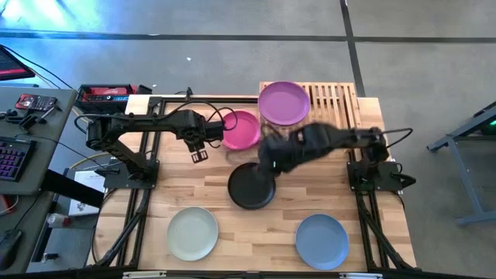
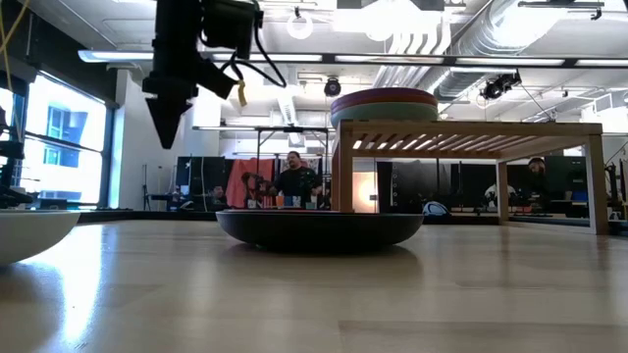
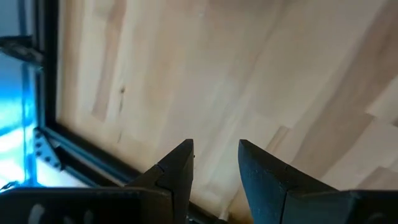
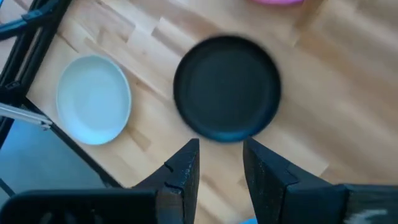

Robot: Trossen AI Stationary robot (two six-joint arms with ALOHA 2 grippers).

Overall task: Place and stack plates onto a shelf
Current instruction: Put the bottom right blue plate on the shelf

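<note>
R gripper [image 4: 221, 163] hangs open & empty well above the black plate [image 4: 227, 87], sage green plate [image 4: 93, 98] off beside; L gripper [image 3: 216, 163] open too.

More than five plates show on the table [image 1: 201, 186] and shelf: a stack of plates, purple on top, on the one bamboo shelf [image 1: 335, 99], one magenta plate [image 1: 242, 129], one black plate [image 1: 249, 187], one sage green plate [image 1: 193, 233], one blue plate [image 1: 322, 241]. Two arms work above.
</note>
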